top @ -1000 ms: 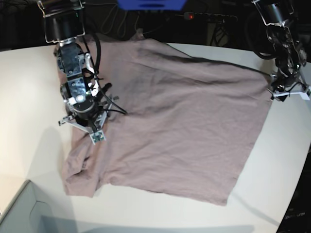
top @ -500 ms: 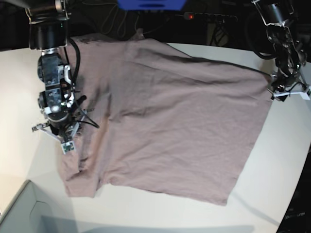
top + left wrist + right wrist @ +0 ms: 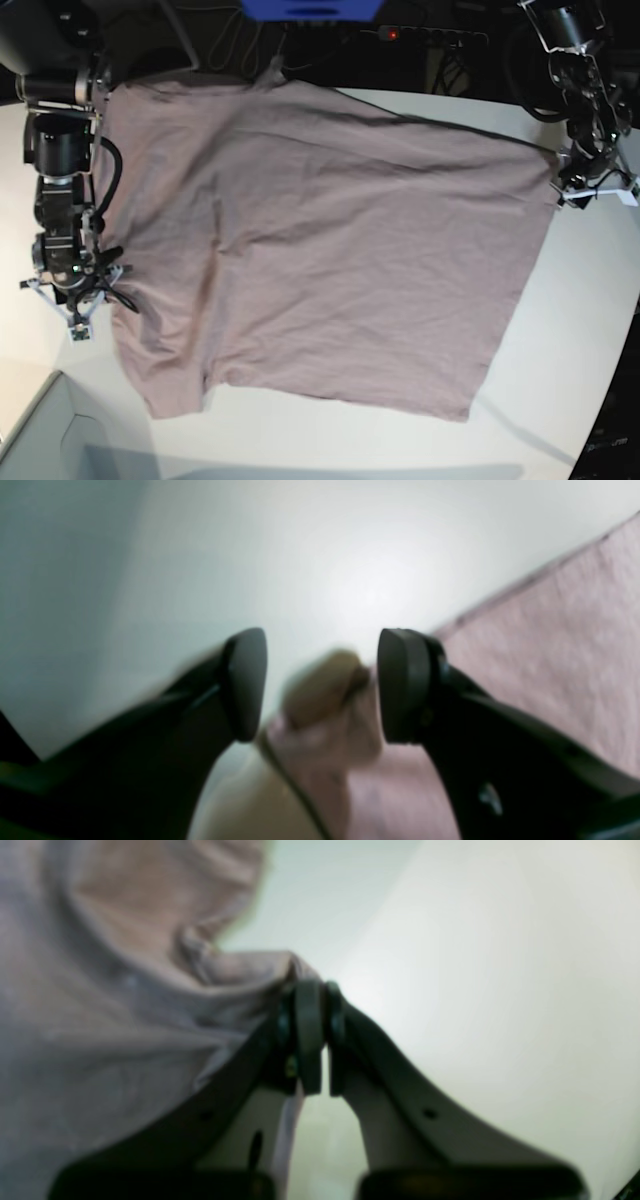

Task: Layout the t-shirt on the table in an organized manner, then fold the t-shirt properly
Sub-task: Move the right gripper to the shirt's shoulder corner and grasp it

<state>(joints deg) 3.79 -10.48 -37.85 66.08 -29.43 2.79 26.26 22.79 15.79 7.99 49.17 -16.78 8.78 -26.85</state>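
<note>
Down at the near edge of the base view, the grey box corner [image 3: 40,440] pokes in, and just above it the t-shirt [image 3: 330,250] begins: its lower hem runs along the near side of the table [image 3: 560,400], with one corner pointing down to the right and a sleeve hanging at the lower left. The cloth is spread wide, fairly flat, creased in soft ripples, and its far edge reaches toward the back rim.

Out on the shirt's left side, the right pincer [image 3: 312,990] is clamped tight, jaws pressed together with a bunched lip of mauve fabric caught between them; the wrist view shows the cloth puckering up to the tips. In the base view that pincer [image 3: 72,300] sits over bare white table just beside the sleeve edge.

Across on the far right, the left pincer [image 3: 320,680] stands with its jaws well apart, a raised fold of the shirt's corner sitting in the gap, touching neither pad that I can make out. It's blurred, so whether the fabric brushes the right pad I can't tell. From the base view it [image 3: 590,185] hovers at the shirt's right corner.

This reads as the laying-out step, not folding. Next move, by my judgement: close the left pincer on that corner, then draw both sides apart to flatten the creases.
</note>
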